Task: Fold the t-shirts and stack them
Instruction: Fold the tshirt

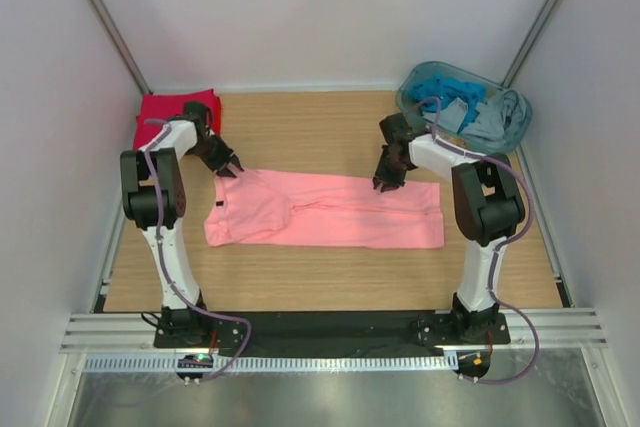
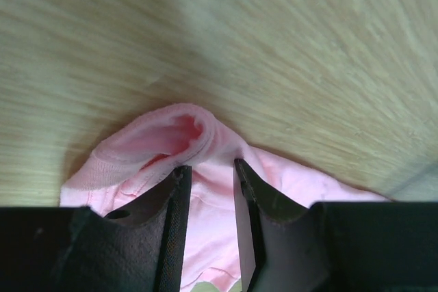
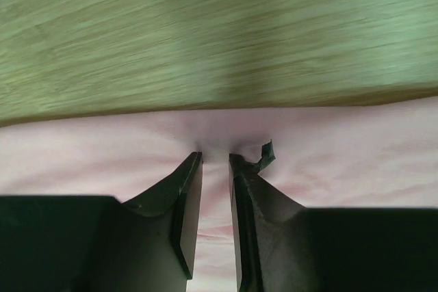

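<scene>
The salmon-pink t-shirt [image 1: 330, 212] lies flat across the middle of the table as a long folded band. A bright red t-shirt [image 1: 165, 112] sits folded at the far left corner. My left gripper [image 1: 228, 169] is down on the pink shirt's far left corner. Its jaws [image 2: 211, 165] stand a little apart over a raised fold of pink cloth [image 2: 157, 135]. My right gripper [image 1: 385, 185] rests on the shirt's far edge near its right end. Its jaws [image 3: 215, 155] are also slightly apart, with puckered pink cloth [image 3: 342, 148] at the tips.
A clear bin [image 1: 415, 82] holding blue and grey clothes stands at the far right corner. White walls close in the wooden table [image 1: 320, 122] on three sides. Both arm bases stand at the near edge.
</scene>
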Controlling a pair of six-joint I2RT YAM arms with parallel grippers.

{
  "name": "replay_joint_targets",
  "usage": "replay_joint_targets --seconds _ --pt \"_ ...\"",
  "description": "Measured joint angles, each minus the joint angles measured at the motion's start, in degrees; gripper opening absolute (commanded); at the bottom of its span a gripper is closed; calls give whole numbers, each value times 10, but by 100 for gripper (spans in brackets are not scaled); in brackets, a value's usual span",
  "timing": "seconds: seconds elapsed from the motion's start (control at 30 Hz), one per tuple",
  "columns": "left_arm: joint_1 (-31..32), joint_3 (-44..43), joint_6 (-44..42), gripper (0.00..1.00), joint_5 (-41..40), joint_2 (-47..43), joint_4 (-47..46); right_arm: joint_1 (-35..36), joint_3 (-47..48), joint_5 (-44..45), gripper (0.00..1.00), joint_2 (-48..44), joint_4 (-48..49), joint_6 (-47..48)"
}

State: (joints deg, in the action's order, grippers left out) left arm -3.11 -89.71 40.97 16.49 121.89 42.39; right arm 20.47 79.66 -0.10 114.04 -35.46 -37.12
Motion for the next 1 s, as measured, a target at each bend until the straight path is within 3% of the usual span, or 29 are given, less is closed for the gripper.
replay_joint_targets --seconds 0.17,0.37,0.6,0.8,1.0 --pt "3 -52 8 34 14 35 -9 -43 -54 14 30 -35 35 1" --pt "21 -177 19 34 59 121 -32 -94 -83 28 31 -58 48 14" --pt "54 -294 33 35 83 185 -54 -115 -49 34 30 -71 -38 27" --pt "60 -282 38 40 65 145 -48 -109 -48 9 30 -141 -125 26" --pt "58 -213 23 39 36 44 -16 -108 -130 -30 29 -236 -177 24"
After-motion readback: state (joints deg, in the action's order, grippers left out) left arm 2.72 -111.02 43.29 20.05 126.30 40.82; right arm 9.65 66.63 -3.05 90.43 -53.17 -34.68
